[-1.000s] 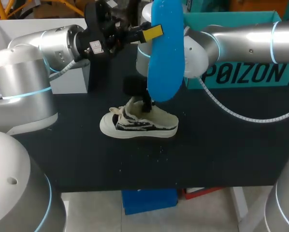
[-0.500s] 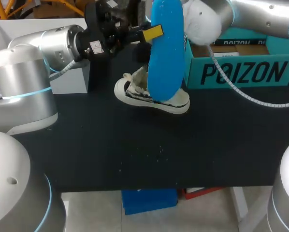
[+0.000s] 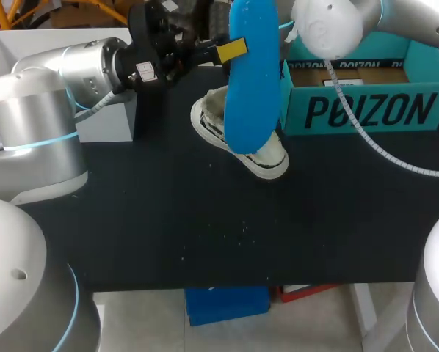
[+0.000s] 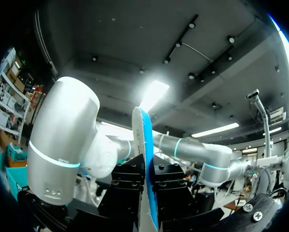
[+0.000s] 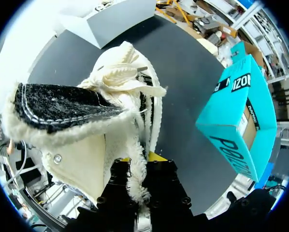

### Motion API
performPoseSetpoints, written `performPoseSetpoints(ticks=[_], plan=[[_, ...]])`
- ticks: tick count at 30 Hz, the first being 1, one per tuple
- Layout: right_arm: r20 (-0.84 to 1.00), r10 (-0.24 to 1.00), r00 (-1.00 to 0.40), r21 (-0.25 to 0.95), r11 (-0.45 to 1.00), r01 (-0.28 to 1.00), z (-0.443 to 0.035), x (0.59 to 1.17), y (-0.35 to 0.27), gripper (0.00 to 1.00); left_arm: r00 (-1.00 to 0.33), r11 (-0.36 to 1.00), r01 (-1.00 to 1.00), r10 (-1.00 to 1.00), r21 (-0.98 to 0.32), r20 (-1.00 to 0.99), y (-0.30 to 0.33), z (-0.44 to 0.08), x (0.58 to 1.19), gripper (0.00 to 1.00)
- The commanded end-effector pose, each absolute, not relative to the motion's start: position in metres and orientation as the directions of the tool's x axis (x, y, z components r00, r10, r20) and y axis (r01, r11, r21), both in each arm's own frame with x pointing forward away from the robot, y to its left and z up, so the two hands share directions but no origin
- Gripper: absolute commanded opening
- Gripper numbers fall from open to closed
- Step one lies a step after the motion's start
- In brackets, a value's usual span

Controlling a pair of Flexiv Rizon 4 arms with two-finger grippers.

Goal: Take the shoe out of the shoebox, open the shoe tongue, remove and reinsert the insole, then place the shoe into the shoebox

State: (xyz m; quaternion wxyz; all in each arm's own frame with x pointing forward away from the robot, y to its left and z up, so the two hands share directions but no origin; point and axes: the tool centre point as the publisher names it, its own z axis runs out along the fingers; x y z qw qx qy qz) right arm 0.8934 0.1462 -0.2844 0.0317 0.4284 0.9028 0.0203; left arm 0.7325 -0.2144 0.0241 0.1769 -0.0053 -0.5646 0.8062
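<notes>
1. Left arm (image 3: 73, 66) comes in from the left; left gripper (image 3: 230, 50) clamps the blue insole (image 3: 252, 81), held upright.
2. Shoe (image 3: 269, 158) sits aslant, partly hidden behind the insole.
3. Right arm (image 3: 329, 29) enters top right, over the open teal shoebox (image 3: 366, 110).
4. White box (image 3: 106, 121) sits back left on the black table (image 3: 205, 235).

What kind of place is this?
Probably a robot lab or test bench: the left arm holds a blue insole, the right arm a shoe, over a black table with a shoebox.
</notes>
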Motion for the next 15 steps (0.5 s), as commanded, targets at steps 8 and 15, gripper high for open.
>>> performPoseSetpoints(ticks=[8,15], plan=[[-0.141,0.975,0.174,0.074,-0.165,0.984,-0.311,0.890,0.155,0.00,-0.937,-0.300,-0.278,0.292,-0.912,0.190,-0.214,0.023,0.732,0.00],[-0.205,0.956,0.208,0.042,-0.203,0.978,-0.342,0.893,0.160,0.00,-0.937,-0.300,-0.278,0.292,-0.912,0.190,-0.214,0.023,0.732,0.00]])
